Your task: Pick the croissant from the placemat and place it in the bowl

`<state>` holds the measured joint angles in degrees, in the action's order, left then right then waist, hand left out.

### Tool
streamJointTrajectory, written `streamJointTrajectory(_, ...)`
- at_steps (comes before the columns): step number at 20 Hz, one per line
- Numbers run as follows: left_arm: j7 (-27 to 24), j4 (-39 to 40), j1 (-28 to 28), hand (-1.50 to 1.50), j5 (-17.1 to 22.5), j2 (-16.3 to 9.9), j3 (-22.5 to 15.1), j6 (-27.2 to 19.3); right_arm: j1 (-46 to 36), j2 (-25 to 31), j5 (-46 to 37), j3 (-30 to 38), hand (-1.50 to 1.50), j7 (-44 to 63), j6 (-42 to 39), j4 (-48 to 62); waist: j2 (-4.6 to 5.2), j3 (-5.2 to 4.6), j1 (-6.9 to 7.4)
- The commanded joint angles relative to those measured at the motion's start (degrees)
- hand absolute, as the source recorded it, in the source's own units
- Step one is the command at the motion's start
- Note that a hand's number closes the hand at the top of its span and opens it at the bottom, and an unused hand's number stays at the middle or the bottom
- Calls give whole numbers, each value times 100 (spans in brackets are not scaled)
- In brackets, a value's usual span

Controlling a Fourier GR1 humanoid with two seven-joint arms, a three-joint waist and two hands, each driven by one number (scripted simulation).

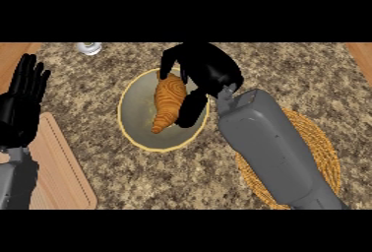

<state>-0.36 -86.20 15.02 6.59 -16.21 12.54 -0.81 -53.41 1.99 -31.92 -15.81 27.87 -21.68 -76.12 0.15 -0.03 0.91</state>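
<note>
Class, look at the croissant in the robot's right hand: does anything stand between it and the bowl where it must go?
Nothing visible does. The right hand holds the croissant directly over the bowl, whose inside shows nothing else. The placemat lies off to the right, behind the forearm.

Speckled brown granite counter [102, 162] fills the view. A pale wooden board [65, 172] lies at its left edge; a small white jar [89, 47] stands near the far edge. Lighting is even.

I see bare counter [305, 74] at the bowl's [132, 123] six o'clock and the right forearm at three; a jar [89, 47] stands at eleven.
</note>
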Motion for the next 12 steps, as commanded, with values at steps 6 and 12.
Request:
streamJointTrajectory(6, 51, 77, 129, 0, -4, -22, 38, -11, 69, -195, -138, -598, -150, 64, 1721, 1810, 13, 1, 67)
streamJointTrajectory(12, -16, -12, 63, 0, -17, -38, -33, 111, 225, -198, 1226, -499, -150, -958, 2661, 2517, 50, 6, 210)
